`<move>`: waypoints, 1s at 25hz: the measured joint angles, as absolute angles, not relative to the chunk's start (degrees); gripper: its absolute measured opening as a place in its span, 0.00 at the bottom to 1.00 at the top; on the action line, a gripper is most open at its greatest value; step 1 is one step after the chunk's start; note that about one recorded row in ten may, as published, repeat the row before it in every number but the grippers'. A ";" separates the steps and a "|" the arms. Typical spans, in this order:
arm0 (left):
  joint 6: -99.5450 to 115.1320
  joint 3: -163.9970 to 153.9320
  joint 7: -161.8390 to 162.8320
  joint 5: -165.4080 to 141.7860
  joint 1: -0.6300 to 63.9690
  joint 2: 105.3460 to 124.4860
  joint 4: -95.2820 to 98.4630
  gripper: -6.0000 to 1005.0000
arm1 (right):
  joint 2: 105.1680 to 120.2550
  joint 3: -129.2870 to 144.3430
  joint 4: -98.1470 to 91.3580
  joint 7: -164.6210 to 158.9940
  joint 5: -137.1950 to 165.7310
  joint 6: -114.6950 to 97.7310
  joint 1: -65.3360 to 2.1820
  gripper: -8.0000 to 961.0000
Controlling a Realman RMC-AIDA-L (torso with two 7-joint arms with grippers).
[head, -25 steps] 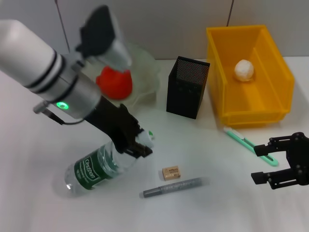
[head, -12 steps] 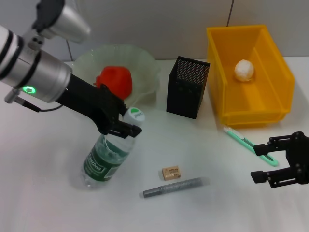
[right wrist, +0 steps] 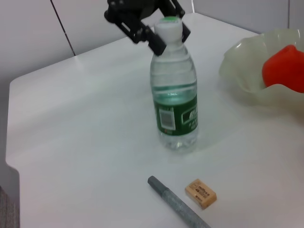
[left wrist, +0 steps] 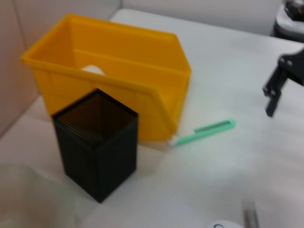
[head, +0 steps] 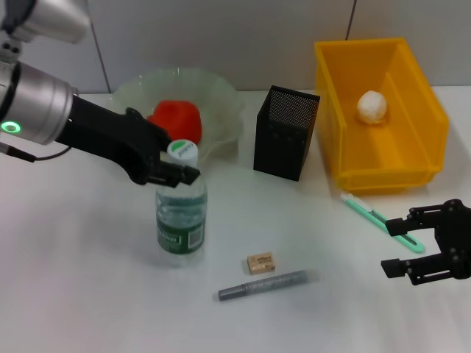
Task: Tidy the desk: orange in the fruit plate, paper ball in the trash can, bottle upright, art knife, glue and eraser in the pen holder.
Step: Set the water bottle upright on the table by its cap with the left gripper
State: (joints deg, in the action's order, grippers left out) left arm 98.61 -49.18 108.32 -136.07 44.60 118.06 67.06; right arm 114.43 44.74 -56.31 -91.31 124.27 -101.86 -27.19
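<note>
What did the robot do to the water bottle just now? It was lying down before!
The left gripper tipped the bottle up from lying on its side to standing nearly upright on the table, and it still grips the neck under the cap. The orange in the fruit plate, the paper ball in the trash can, the pen holder, eraser and right gripper stayed put.

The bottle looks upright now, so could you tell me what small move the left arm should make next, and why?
Probably keep the left end effector closed and move the bottle a little further left, setting it straight. The bottle stands nearly upright on the table, with the fingers at its cap, so it seems to need a little straightening before the release.
</note>
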 joint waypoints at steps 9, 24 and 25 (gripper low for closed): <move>98.27 -39.56 108.72 -135.16 43.23 118.03 67.26 0.44 | 114.43 44.65 -56.14 -91.32 124.27 -101.78 -27.25 0.80; 90.30 -37.55 107.81 -129.21 35.82 118.16 66.66 0.44 | 114.42 44.56 -56.16 -91.32 124.14 -101.78 -27.15 0.80; 89.71 -37.55 107.33 -129.18 35.39 118.21 66.56 0.44 | 114.42 44.56 -56.16 -91.32 124.13 -101.78 -27.15 0.80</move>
